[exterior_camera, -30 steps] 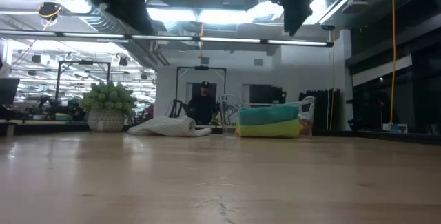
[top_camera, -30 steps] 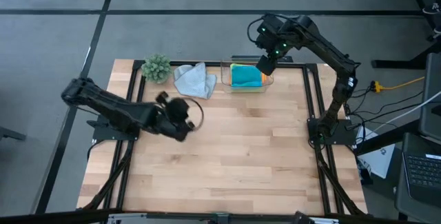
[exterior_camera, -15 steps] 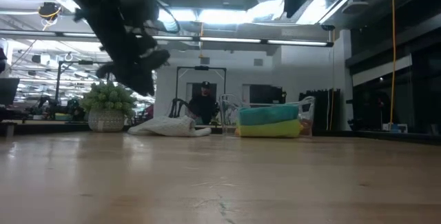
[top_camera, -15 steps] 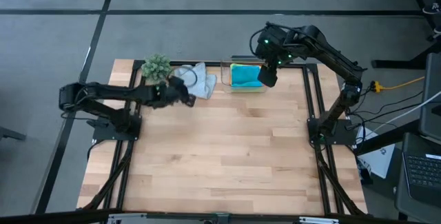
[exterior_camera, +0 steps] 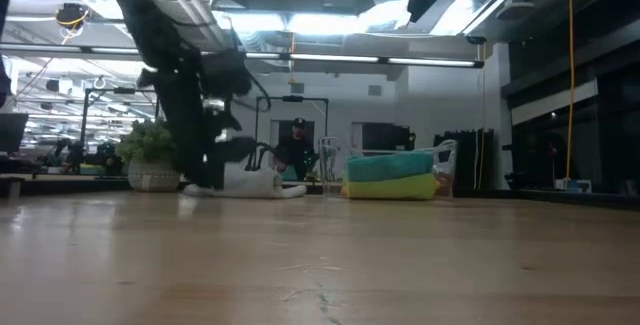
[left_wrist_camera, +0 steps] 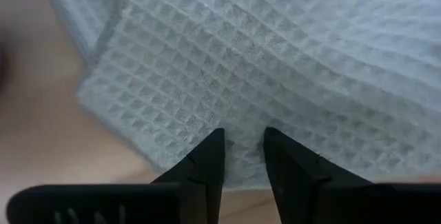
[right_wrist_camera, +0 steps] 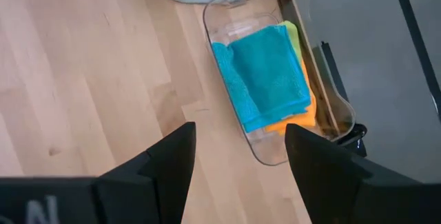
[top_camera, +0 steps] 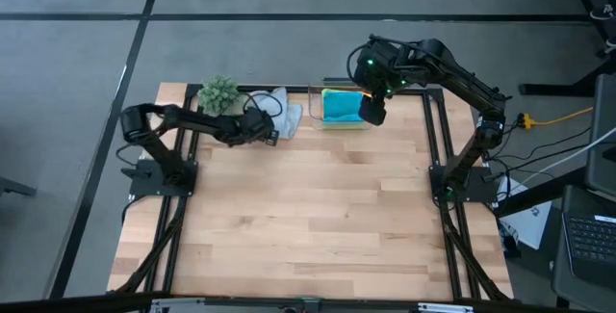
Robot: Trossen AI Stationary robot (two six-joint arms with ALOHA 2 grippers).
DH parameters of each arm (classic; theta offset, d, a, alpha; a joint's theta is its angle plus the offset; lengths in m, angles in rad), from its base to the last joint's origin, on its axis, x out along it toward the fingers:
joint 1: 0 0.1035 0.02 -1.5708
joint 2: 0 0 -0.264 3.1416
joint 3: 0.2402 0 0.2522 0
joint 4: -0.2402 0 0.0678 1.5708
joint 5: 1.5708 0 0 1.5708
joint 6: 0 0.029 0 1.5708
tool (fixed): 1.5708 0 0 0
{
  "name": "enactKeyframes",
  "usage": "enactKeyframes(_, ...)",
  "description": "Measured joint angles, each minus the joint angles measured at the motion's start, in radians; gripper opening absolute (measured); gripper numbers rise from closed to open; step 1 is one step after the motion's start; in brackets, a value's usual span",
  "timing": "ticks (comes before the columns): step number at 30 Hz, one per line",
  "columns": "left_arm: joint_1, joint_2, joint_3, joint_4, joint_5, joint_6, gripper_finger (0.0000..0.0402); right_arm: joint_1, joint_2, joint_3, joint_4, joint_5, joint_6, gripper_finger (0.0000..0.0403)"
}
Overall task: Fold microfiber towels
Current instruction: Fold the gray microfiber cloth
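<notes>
Four towels in all: one light grey towel (top_camera: 272, 111) lies crumpled on the desk (top_camera: 318, 217); turquoise towel (right_wrist_camera: 267, 76), orange towel (right_wrist_camera: 295, 118) and lime green towel (right_wrist_camera: 293, 31) sit stacked, one of each, in the clear box (right_wrist_camera: 262, 151).
Grey towel, position: at the desk's far edge, between the small plant (top_camera: 218, 93) and the box.
Grey towel, handling: judged light, limp and waffle-textured; it should drape and bunch, not slip.
Where to hold: probably a free corner or hem, not the heaped middle.
Left tool (left_wrist_camera: 242, 156): low over the grey weave, fingers narrowly parted, nothing pinched yet.
Right tool (right_wrist_camera: 238, 158): hovering above the box, fingers spread, empty.
Counts: two arms, one box, one plant.
</notes>
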Motion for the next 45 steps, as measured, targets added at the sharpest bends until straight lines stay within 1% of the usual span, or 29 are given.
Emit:
enactKeyframes(1, 0.0, 0.019, 0.001, 0.002, 0.005, -0.023, 0.0096, 0.0, 0.0, 0.0, 0.0, 0.0, 0.0, 0.0226)
enactKeyframes(2, 0.0, 0.033, 0.005, 0.003, 0.031, -0.045, 0.0096, 0.0, 0.0, 0.0, -0.001, 0.0, -0.003, 0.0226)
enactKeyframes(4, -0.004, 0.043, 0.008, 0.006, 0.132, -0.093, 0.0096, 0.0, 0.0, 0.0, -0.002, 0.0, -0.006, 0.0226)
enactKeyframes(6, -0.043, 0.043, 0.011, 0.031, 0.236, -0.124, 0.0096, 0.0, 0.0, 0.0, -0.002, 0.0, -0.009, 0.0226)
enactKeyframes(12, -0.229, -0.011, 0.013, 0.061, 0.591, -0.134, 0.0096, 0.0, 0.0, 0.0, -0.009, -0.001, -0.005, 0.0226)
enactKeyframes(14, -0.31, -0.023, 0.016, 0.045, 0.655, -0.138, 0.0096, 0.0, 0.0, 0.0, -0.023, 0.0, -0.001, 0.0226)
enactKeyframes(15, -0.353, -0.024, 0.023, 0.05, 0.665, -0.148, 0.0096, 0.0, 0.0, 0.0, -0.024, -0.001, 0.001, 0.0226)
enactKeyframes(17, -0.425, -0.024, 0.04, 0.086, 0.638, -0.182, 0.0096, 0.0, 0.0, 0.0, -0.024, -0.001, 0.012, 0.0226)
enactKeyframes(19, -0.481, -0.024, 0.063, 0.171, 0.56, -0.196, 0.0096, 0.0, 0.0, 0.0, -0.024, -0.001, 0.022, 0.0226)
enactKeyframes(21, -0.526, -0.025, 0.093, 0.29, 0.461, -0.172, 0.0096, 0.0, 0.0, 0.0, -0.024, -0.001, 0.026, 0.0226)
enactKeyframes(23, -0.564, -0.027, 0.124, 0.366, 0.395, -0.11, 0.0096, 0.009, 0.0, 0.0, -0.025, -0.001, 0.065, 0.0226)
enactKeyframes(26, -0.619, -0.027, 0.18, 0.378, 0.362, -0.034, 0.0096, 0.039, -0.018, -0.002, -0.025, 0.0, 0.129, 0.0226)
enactKeyframes(29, -0.672, -0.027, 0.209, 0.36, 0.358, 0.01, 0.0096, 0.102, -0.087, -0.046, -0.024, 0.002, 0.159, 0.0226)
enactKeyframes(31, -0.703, -0.033, 0.216, 0.326, 0.357, 0.029, 0.0096, 0.157, -0.147, -0.118, -0.015, 0.041, 0.194, 0.0226)
enactKeyframes(33, -0.727, -0.053, 0.217, 0.246, 0.357, 0.006, 0.0096, 0.214, -0.212, -0.22, 0.017, 0.113, 0.251, 0.0226)
enactKeyframes(35, -0.743, -0.077, 0.218, 0.093, 0.357, -0.042, 0.0096, 0.266, -0.28, -0.341, 0.052, 0.177, 0.336, 0.0226)
enactKeyframes(39, -0.761, -0.125, 0.217, -0.214, 0.353, -0.179, 0.0096, 0.356, -0.399, -0.596, 0.119, 0.246, 0.483, 0.0226)
enactKeyframes(40, -0.766, -0.137, 0.217, -0.265, 0.351, -0.206, 0.0096, 0.379, -0.423, -0.657, 0.153, 0.26, 0.521, 0.0226)
enactKeyframes(42, -0.777, -0.148, 0.217, -0.318, 0.344, -0.206, 0.0096, 0.424, -0.469, -0.773, 0.24, 0.284, 0.588, 0.0226)
enactKeyframes(45, -0.796, -0.153, 0.217, -0.367, 0.327, -0.142, 0.0096, 0.493, -0.516, -0.917, 0.452, 0.328, 0.593, 0.0226)
